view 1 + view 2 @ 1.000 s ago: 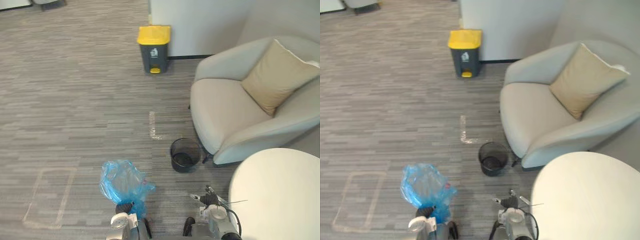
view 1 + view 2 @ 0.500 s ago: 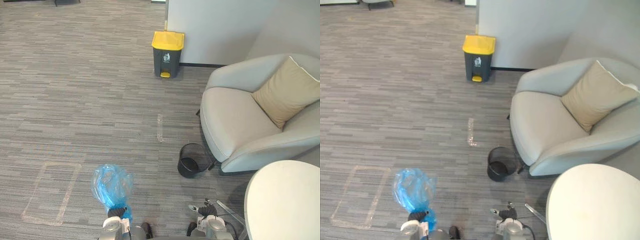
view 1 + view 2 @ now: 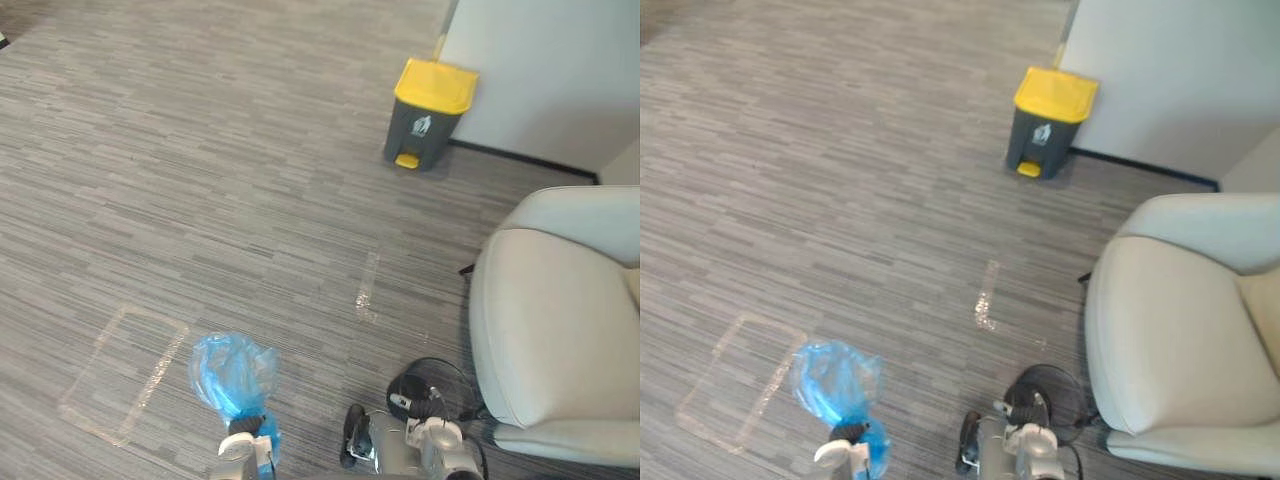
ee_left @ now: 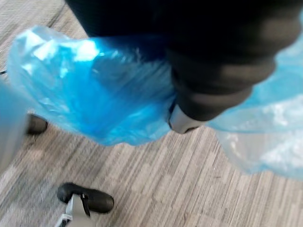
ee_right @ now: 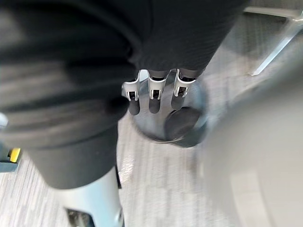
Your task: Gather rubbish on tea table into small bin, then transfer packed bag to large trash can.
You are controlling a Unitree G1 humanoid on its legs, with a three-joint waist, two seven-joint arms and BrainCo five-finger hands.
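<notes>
In the head views, a yellow-lidded trash can [image 3: 430,113] by the wall bears a small white mark, unreadable. A blue bag [image 3: 232,372] bulges just past the left hand [image 3: 244,432]. In the left wrist view, bag meets hand; the grip cannot be told. In the right wrist view, the right hand [image 5: 154,85] hangs its fingers [image 5: 180,90] loose and empty over the black bin [image 5: 191,135].

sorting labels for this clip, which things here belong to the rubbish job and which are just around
Job: blue bag held in left hand; yellow-lidded trash can; small black bin; right hand, hanging open.
Just around: armchair; tape marks on floor.
</notes>
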